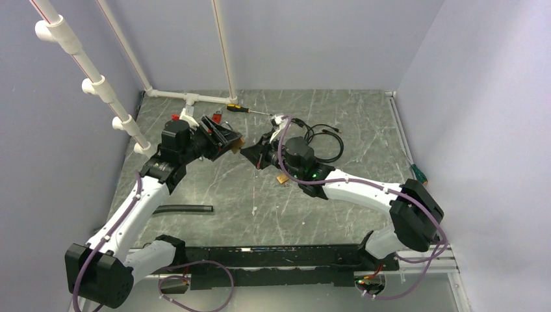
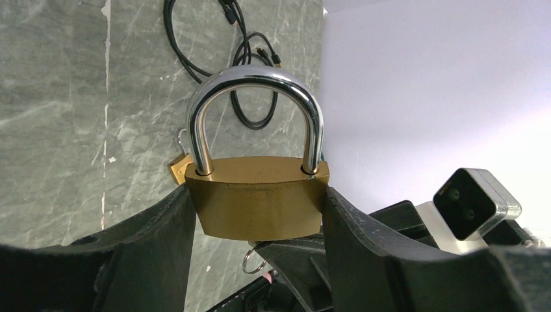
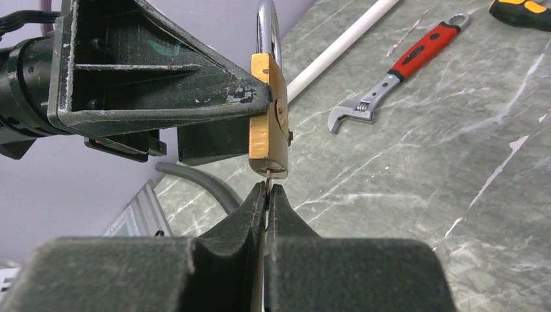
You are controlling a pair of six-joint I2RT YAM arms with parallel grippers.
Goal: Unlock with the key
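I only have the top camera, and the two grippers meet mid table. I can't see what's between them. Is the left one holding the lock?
Observer: Yes. In the left wrist view, the left gripper clamps the brass padlock by its sides, with the shackle pointing away from the wrist.
Operator: Is the shackle popped?
Observer: No, both its legs sit in the body.
Operator: And the key?
Observer: The right wrist view shows the right gripper shut on the key, with its blade at the padlock's underside. I cannot tell how deep it sits.
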